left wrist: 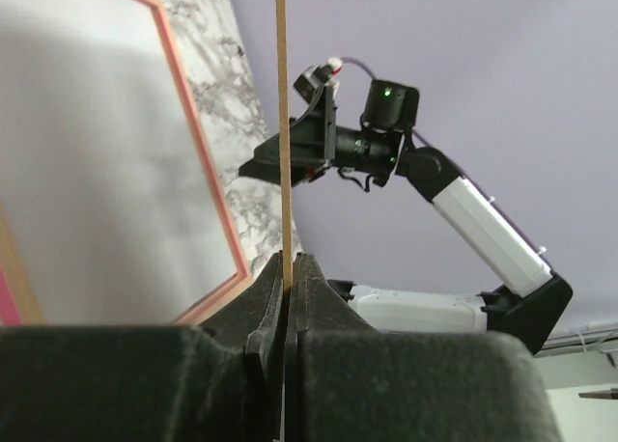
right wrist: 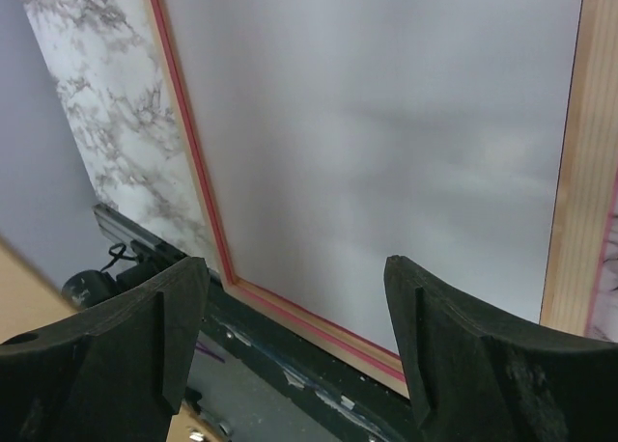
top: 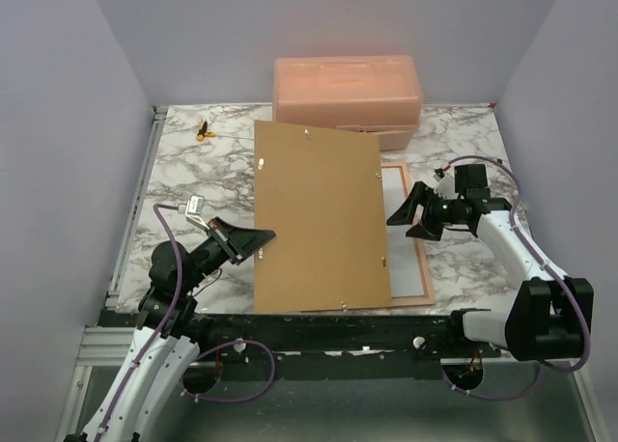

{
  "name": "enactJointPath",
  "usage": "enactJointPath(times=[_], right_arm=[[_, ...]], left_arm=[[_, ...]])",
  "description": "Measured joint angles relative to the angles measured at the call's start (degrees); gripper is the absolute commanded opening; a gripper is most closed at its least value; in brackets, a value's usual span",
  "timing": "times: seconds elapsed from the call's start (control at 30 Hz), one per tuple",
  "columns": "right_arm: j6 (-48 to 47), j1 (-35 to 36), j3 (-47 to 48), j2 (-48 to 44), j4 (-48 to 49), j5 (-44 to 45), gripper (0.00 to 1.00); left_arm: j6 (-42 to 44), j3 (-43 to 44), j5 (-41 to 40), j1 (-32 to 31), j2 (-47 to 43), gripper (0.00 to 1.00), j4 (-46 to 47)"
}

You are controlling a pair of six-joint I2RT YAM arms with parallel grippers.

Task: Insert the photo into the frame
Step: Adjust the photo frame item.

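Note:
A brown backing board [top: 319,215] hangs tilted over the frame [top: 422,263], covering most of it. My left gripper [top: 259,237] is shut on the board's left edge; in the left wrist view the board [left wrist: 282,124] runs edge-on out of the closed gripper [left wrist: 288,268]. The frame's pinkish-red border [right wrist: 188,143] lies flat on the marble table. A plain white surface [right wrist: 386,143] fills it, which looks like the photo's back; no printed side shows. My right gripper [top: 410,222] hovers open over the frame's right part, holding nothing [right wrist: 294,268].
A salmon-pink lidded box [top: 348,90] stands at the back, just behind the board's far edge. A small yellow and black object [top: 203,128] lies at the back left. A black rail [right wrist: 290,365] runs along the table's near edge.

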Motion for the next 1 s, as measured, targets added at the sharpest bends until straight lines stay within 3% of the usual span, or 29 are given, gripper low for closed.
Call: enactJointPath(times=[0.2, 0.4, 0.57, 0.73, 0.8, 1.0], right_arm=[[-1.22, 0.11, 1.81, -4.24, -7.02, 1.29, 0.78], [-1.86, 0.11, 13.68, -11.04, -13.38, 4.63, 0.68], [-3.04, 0.11, 16.41, -14.19, -13.62, -2.12, 0.31], [-3.96, 1.97, 12.87, -12.94, -13.64, -10.47, 0.05], [-3.91, 4.94, 11.87, -12.61, -13.7, -10.97, 0.01], [-2.45, 18.05, 11.28, -12.55, -13.57, -10.23, 0.01]], left_arm=[[-4.11, -4.15, 0.13, 1.99, -1.07, 0.0, 8.39], [-7.08, -8.04, -0.24, 4.87, -2.23, 0.0, 12.48], [-8.96, -10.97, -0.26, 7.76, -2.51, 0.0, 14.19], [-10.05, -11.08, -0.28, 10.1, -2.34, 0.0, 14.51], [-10.25, -10.95, -0.28, 10.6, -1.97, 0.0, 14.93], [-10.34, -8.7, -0.24, 11.21, 2.95, 0.0, 16.17]])
